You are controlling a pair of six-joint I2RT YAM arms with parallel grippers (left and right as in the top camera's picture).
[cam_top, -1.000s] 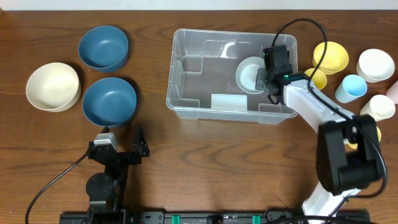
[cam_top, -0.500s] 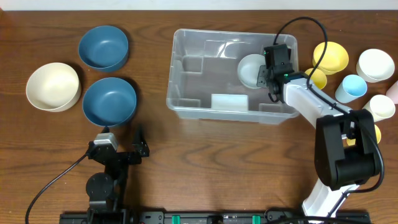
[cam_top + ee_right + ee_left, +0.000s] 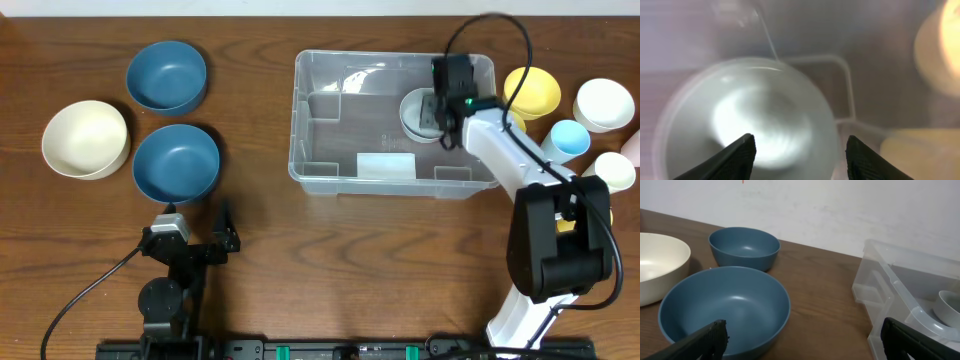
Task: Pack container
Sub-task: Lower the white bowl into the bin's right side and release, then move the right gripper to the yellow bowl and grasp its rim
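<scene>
The container (image 3: pixel 345 135), a large clear plastic bin, stands on the wooden worktop (image 3: pixel 330 260) in the upper middle-right of the overhead frame, with a whitish label (image 3: pixel 386 166) on its base near the lower wall. Inside it, right of the middle, a pale cup (image 3: pixel 418 115) stands upright with its mouth up. The right hand (image 3: pixel 800 160) reaches down into this part, just above the cup. In the right wrist view its two fingers are clearly apart, one over the cup's mouth and the other just outside the rim, and they hold nothing. The left hand (image 3: pixel 805 345) is low in the lower left of the overhead frame, well apart from the container; its fingers stand very wide and hold nothing. Above it lie two blue bowls, one near (image 3: pixel 176 163) and one further up (image 3: pixel 166 76), and a cream bowl (image 3: pixel 85 139) is at the left edge. To the right of the container stand a yellow cup (image 3: pixel 532 92), a white cup (image 3: pixel 603 104), a light blue cup (image 3: pixel 565 141) and a cream cup (image 3: pixel 610 172).
</scene>
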